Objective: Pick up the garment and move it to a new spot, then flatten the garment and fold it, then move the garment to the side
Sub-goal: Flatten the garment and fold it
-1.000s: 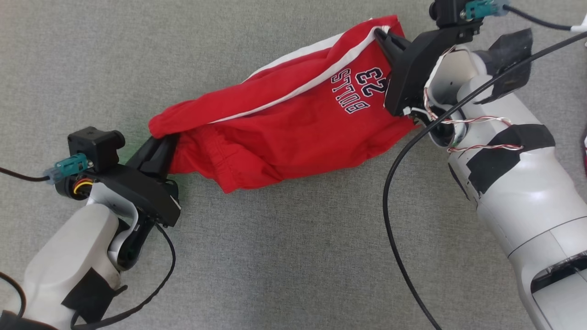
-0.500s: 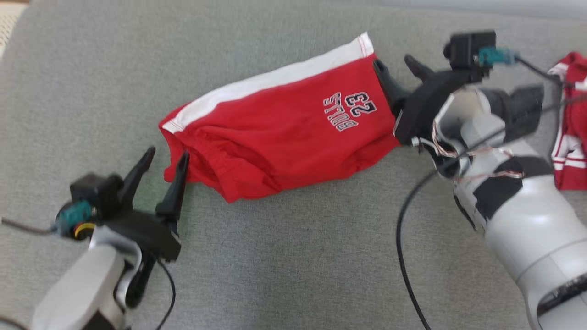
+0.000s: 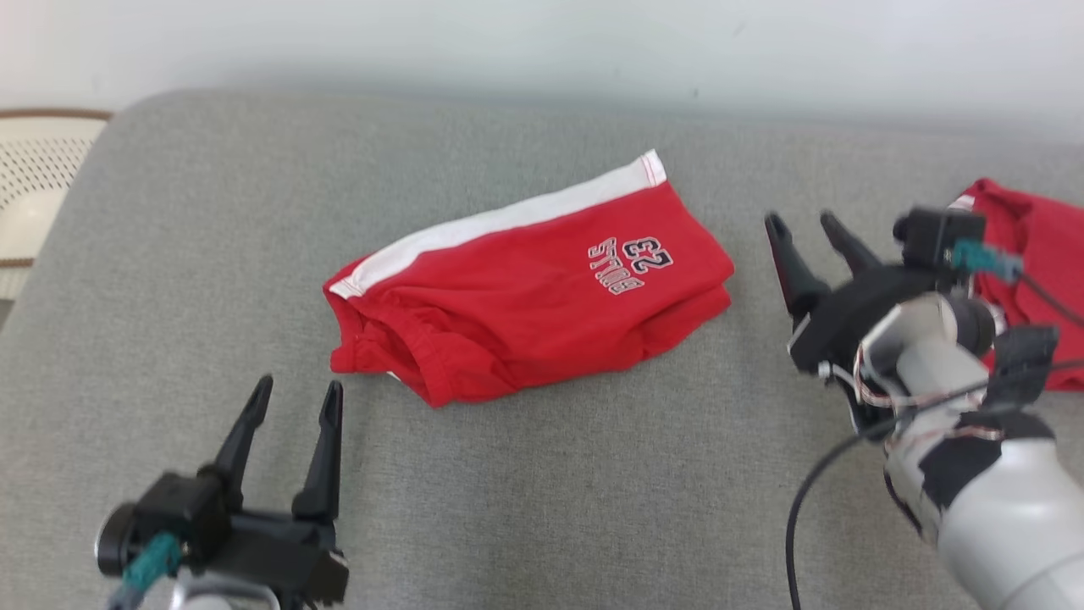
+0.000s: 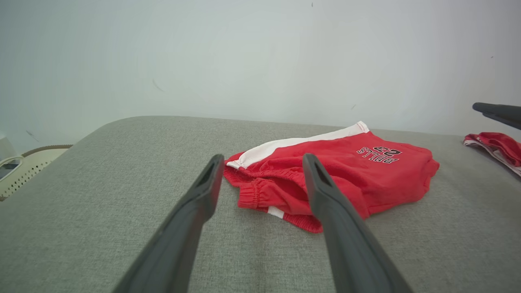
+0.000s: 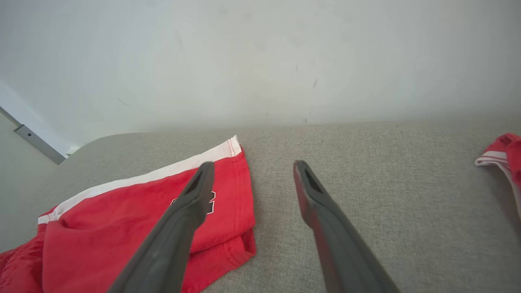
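Head view: the other red garment [image 3: 1042, 237] is cut off by the right edge and partly hidden behind the right wrist camera [image 3: 936, 237]; the white perforated basket [image 3: 38, 161] is cut off by the left edge. Right wrist view: 1 finger [image 5: 175, 236] of the right pincer [image 5: 252, 165] covers most of the print on the red shorts [image 5: 101, 228], which run off the lower left.

The folded red cotton shorts with a white side stripe [image 3: 525, 288] lie on the grey fabric-covered counter [image 3: 550, 491], near its middle. The left gripper [image 3: 296, 388] stands in front of the shorts' left end, apart from them. The right gripper [image 3: 800, 220] is just right of the shorts, between them and a second crumpled red garment [image 3: 1029, 246] on the counter's right end. A white perforated basket [image 3: 34, 178] sits beyond the counter's left end, and a pale wall [image 3: 542, 42] stands behind it.
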